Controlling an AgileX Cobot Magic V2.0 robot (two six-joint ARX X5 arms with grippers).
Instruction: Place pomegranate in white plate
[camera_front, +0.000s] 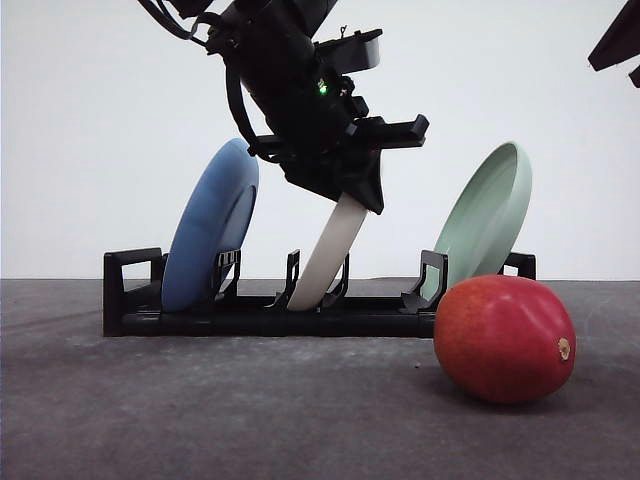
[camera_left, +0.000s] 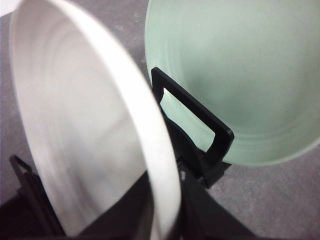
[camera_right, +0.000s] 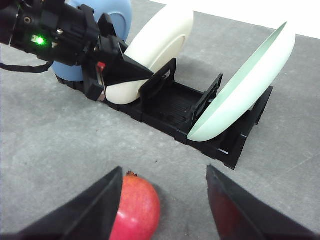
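The white plate (camera_front: 325, 255) stands on edge, leaning, in the middle slot of a black rack (camera_front: 260, 318). My left gripper (camera_front: 362, 192) reaches down from above and is shut on the plate's upper rim. In the left wrist view that rim (camera_left: 85, 125) runs between the dark fingers (camera_left: 200, 220). The pomegranate (camera_front: 505, 338), red with a tan stem spot, lies on the grey table in front of the rack's right end. My right gripper (camera_right: 165, 200) hovers open above the table, the pomegranate (camera_right: 137, 207) beside its left finger (camera_right: 90, 212) and not touched.
A blue plate (camera_front: 210, 225) leans in the rack's left slot and a pale green plate (camera_front: 485, 215) in its right slot, close behind the pomegranate. Part of the right arm (camera_front: 620, 40) shows at the top right. The grey table (camera_front: 200, 410) is open in front of the rack.
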